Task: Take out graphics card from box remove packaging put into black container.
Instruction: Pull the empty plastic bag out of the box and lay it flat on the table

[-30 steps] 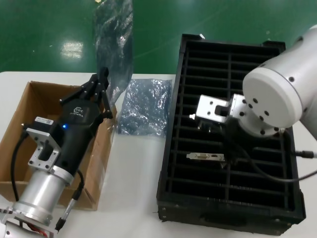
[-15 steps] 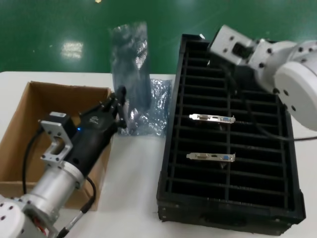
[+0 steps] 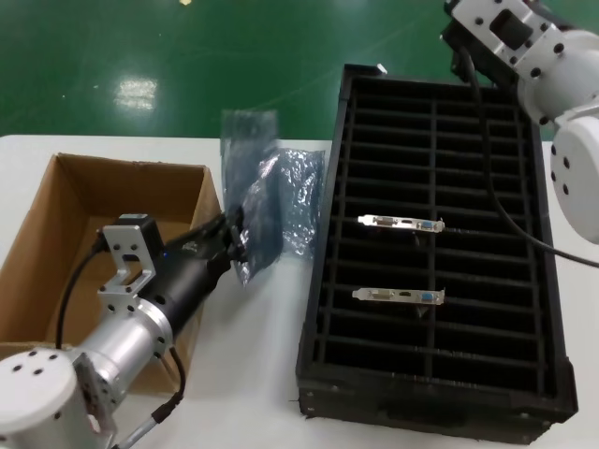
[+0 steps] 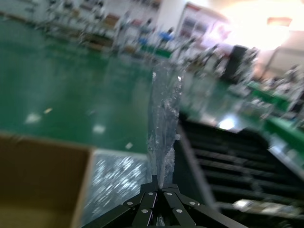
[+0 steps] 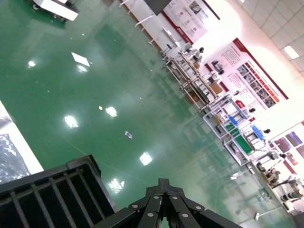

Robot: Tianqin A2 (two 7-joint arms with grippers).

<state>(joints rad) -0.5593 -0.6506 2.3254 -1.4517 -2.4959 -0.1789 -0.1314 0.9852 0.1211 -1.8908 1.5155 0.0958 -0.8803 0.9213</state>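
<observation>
- Left hand (image 3: 236, 238) was clenched on an empty anti-static bag (image 3: 251, 187), holding it upright over the white bench (image 3: 253, 355), between the cardboard box (image 3: 56, 243) and the black slotted tray (image 3: 552, 309). In the left wrist view the hand (image 4: 160, 192) pinched the bag (image 4: 164, 118) at its lower end.
- Right hand (image 5: 163, 186) was up high past the far end of the tray (image 5: 47, 190), with its fingers closed together and nothing in them.
- Two graphics cards were already in the tray: one (image 3: 401, 223) near the middle and one (image 3: 398, 296) closer to the robot. Both sat in slots with the silver brackets showing.
- A second crinkly bag (image 3: 295, 201) lay flat on the bench, just beside the tray and partly behind the held bag.
- I think the card part was done and only the empty bag was left to put down.
- What could go wrong: the bag was light and floppy. It might stick to the fingers when the hand lets go, or flop over onto the tray and cover the slots.
- It might also slide off the bench edge, because shiny plastic slips easily.
- I could not see inside the whole box, so I could not tell if more cards were waiting.
</observation>
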